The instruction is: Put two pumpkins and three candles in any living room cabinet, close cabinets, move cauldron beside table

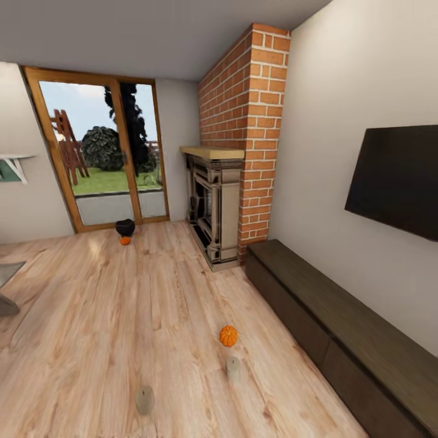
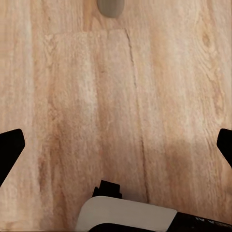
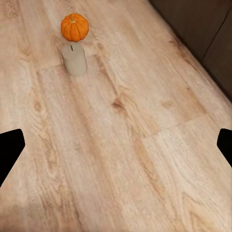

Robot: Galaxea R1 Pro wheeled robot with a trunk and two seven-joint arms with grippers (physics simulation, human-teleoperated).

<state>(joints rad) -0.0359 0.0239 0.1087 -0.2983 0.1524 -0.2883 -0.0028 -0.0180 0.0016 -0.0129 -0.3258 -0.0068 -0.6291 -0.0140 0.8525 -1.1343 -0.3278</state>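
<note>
On the wooden floor an orange pumpkin (image 1: 229,336) sits near a beige candle (image 1: 233,368), both a short way from the long dark brown cabinet (image 1: 340,331) along the right wall, whose fronts are shut. A second candle (image 1: 145,399) stands further left. Far back by the glass door a black cauldron (image 1: 125,227) rests with another pumpkin (image 1: 125,240) in front of it. The right wrist view looks down on the pumpkin (image 3: 74,27) and candle (image 3: 74,59), with the right gripper (image 3: 116,145) open above bare floor. The left gripper (image 2: 116,145) is open, a candle (image 2: 110,7) ahead of it.
A stone-coloured fireplace (image 1: 213,207) stands against a brick chimney (image 1: 249,121), between the cabinet and the glass door (image 1: 100,152). A dark TV (image 1: 395,179) hangs above the cabinet. A grey furniture edge (image 1: 7,286) shows at the left. Open floor lies in the middle.
</note>
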